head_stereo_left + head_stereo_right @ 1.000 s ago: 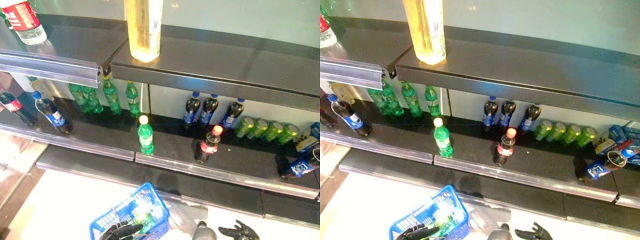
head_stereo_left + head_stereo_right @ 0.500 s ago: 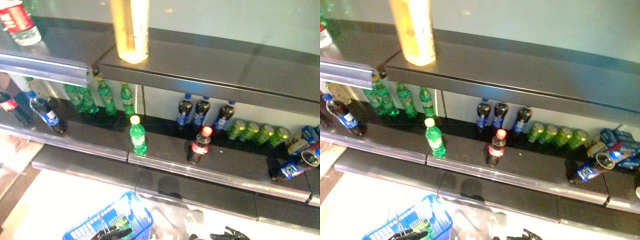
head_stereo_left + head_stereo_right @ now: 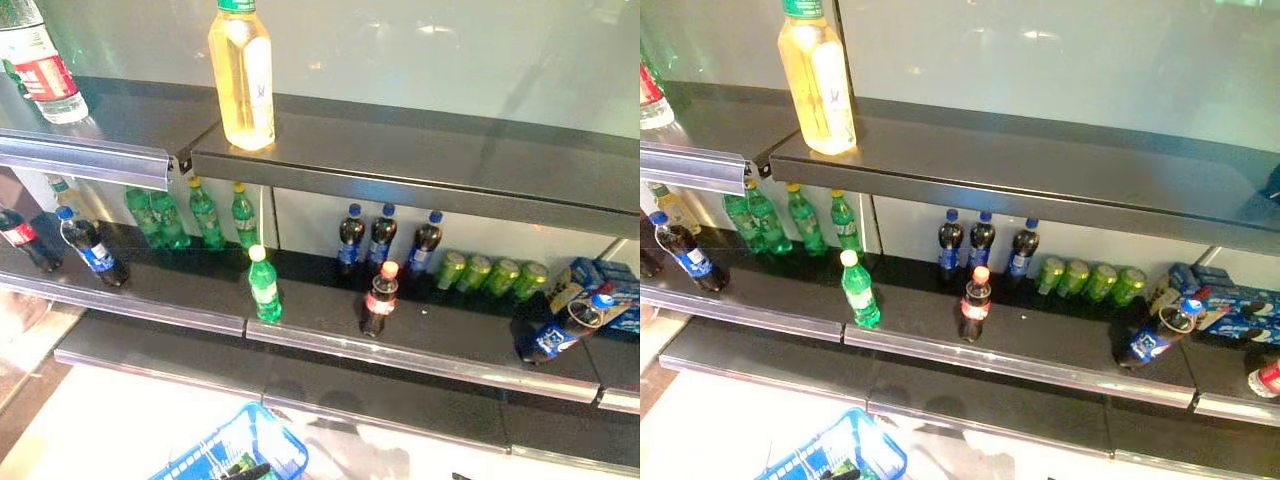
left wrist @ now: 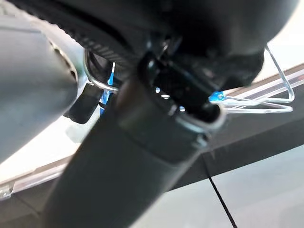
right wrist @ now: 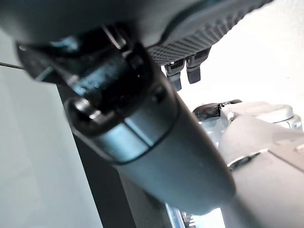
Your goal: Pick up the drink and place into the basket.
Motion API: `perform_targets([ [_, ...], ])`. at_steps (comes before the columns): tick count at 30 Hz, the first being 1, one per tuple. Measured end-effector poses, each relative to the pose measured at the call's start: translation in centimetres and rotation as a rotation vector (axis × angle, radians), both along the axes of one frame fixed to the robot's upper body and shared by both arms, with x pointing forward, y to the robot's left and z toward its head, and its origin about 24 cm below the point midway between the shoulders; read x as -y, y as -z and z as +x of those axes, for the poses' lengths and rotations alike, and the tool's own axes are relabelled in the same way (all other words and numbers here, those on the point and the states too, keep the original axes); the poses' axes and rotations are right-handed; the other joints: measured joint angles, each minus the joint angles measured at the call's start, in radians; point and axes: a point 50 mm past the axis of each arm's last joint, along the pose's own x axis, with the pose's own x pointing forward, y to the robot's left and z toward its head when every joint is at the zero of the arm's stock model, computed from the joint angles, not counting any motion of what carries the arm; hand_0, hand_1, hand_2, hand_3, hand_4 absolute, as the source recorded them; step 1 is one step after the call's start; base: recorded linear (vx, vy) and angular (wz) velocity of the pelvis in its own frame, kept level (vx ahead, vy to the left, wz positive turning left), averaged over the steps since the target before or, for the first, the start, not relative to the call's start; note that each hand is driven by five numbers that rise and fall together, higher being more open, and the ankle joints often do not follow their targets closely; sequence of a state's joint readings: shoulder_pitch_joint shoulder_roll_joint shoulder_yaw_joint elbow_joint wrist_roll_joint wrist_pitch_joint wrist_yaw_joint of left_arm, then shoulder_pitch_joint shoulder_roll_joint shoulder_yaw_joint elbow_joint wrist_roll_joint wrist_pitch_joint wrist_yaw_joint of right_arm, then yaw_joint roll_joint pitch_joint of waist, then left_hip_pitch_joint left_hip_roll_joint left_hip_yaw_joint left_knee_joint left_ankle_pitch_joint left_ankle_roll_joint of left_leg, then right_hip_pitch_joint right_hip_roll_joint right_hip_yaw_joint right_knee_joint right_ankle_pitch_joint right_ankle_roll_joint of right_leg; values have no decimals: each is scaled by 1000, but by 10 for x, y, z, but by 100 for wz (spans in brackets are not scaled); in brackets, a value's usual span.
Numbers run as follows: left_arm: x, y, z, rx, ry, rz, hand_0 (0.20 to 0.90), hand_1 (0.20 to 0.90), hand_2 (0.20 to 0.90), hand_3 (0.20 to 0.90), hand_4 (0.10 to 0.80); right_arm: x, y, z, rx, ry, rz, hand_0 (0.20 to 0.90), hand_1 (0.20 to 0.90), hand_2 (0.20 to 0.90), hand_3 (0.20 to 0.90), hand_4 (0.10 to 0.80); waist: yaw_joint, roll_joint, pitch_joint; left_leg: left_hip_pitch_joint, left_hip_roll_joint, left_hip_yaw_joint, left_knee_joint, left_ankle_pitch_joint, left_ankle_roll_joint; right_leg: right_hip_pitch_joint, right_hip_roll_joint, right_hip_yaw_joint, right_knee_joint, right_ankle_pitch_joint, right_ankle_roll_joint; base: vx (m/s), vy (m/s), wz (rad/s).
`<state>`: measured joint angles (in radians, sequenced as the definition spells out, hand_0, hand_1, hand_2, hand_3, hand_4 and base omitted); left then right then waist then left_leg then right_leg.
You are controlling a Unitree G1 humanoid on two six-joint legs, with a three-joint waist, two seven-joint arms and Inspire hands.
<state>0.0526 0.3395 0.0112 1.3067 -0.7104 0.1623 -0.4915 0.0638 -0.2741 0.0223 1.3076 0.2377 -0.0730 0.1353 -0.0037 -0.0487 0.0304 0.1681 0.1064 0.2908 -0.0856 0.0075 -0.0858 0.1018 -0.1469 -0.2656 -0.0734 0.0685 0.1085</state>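
Note:
A blue basket (image 3: 238, 457) shows at the bottom edge of the eye views, with something green inside it. My left hand (image 3: 248, 469) is on it, and in the left wrist view the basket's wire handle (image 4: 278, 97) loops past the hand (image 4: 156, 71), whose fingers curl over it. Drinks stand on the middle shelf: a green bottle with a pale cap (image 3: 264, 290) and a cola bottle with a red cap (image 3: 378, 300) near the front. Only a dark tip of my right hand (image 3: 462, 477) shows there. In its own wrist view its fingers (image 5: 183, 71) hang relaxed and hold nothing.
A tall yellow drink (image 3: 242, 75) and a water bottle (image 3: 40, 70) stand on the upper shelf (image 3: 420, 170). On the middle shelf, three dark bottles (image 3: 385, 238), green cans (image 3: 490, 272) and green bottles (image 3: 190, 210) line the back. A bottle (image 3: 560, 333) stands at the right.
The whole picture has shifted: the camera has tilted up, so the basket and both hands have slid towards the bottom edge. The bottles on the shelves have not moved.

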Motion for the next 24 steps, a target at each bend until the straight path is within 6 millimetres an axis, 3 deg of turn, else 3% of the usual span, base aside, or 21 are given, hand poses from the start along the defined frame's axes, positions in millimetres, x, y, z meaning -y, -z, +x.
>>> perform_targets([
  [11, -1, -6, 9, 63, -10, -124, 300, 300, 300, 200, 100, -2, 0, 1, -1, -15, 1, 900, 900, 900, 900, 800, 0, 12, -3, 4, -4, -2, -1, 0, 2, 10, -4, -4, -8, 2, 3, 0, 0, 0],
  [18, 1, -7, 13, 87, -5, -146, 300, 300, 300, 200, 100, -1, 1, -9, -31, -9, 1, 900, 900, 900, 900, 800, -4, 11, -3, 2, -3, -3, -1, -1, 2, 11, -3, -3, -12, 2, 4, 57, 3, 0],
  [24, 1, -9, 23, 125, -3, -148, 300, 300, 300, 200, 100, 4, 0, -9, -32, -14, -13, 900, 900, 900, 900, 800, -2, 8, 1, -54, -1, -1, 0, 7, 4, -54, -4, -2, -11, 11, 2, -66, -14, 0],
])
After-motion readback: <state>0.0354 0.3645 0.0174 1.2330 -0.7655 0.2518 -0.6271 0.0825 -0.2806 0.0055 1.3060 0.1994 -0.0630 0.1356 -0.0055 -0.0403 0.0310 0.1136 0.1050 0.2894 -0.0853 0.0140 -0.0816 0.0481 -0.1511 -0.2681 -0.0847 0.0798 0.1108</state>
